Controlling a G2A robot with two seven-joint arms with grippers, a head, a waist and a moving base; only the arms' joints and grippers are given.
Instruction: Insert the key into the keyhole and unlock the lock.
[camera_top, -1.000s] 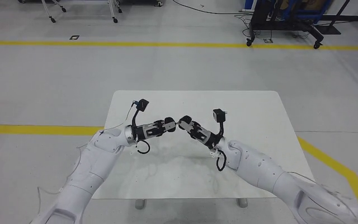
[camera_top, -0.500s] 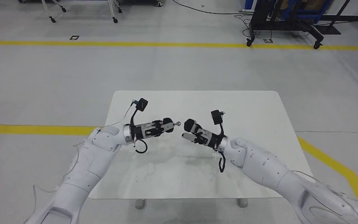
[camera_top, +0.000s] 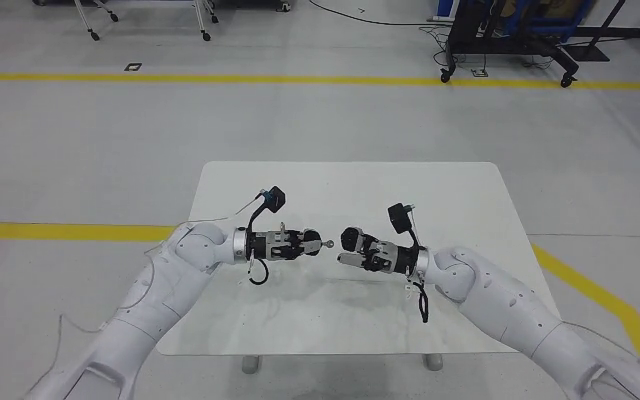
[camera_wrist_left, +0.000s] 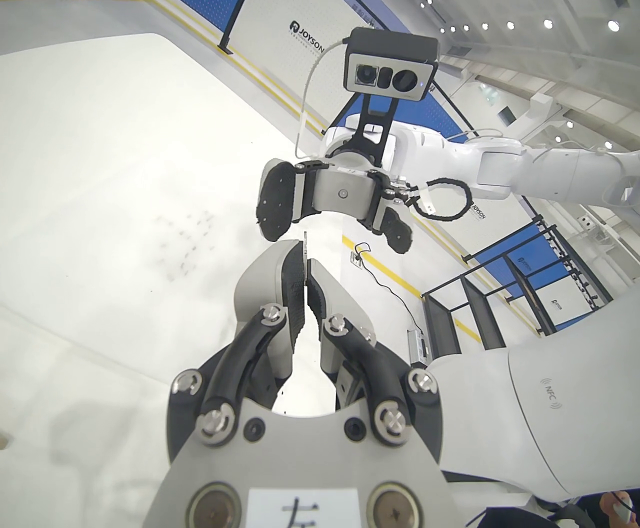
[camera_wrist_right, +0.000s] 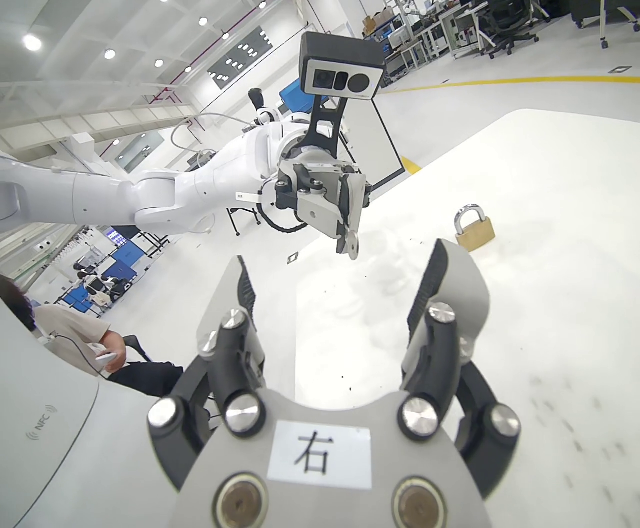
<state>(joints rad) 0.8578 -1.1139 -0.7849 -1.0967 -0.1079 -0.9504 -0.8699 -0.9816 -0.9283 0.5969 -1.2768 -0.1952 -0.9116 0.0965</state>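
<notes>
Key (camera_wrist_right: 353, 248) pinched tight in left gripper (camera_wrist_left: 305, 272), right gripper (camera_top: 346, 248) spread and empty, padlock (camera_wrist_right: 474, 227) upright, seemingly toward table (camera_wrist_right: 550, 165) left edge; best next: right clamps padlock body, keyhole facing key tip.

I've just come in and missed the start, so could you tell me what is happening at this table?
The robot's left gripper is shut on a small silver metal key, held above the white table. The right gripper faces it, open and empty. The brass padlock with a silver shackle stands on the table, apart from both grippers, so the key is not yet in it.
</notes>
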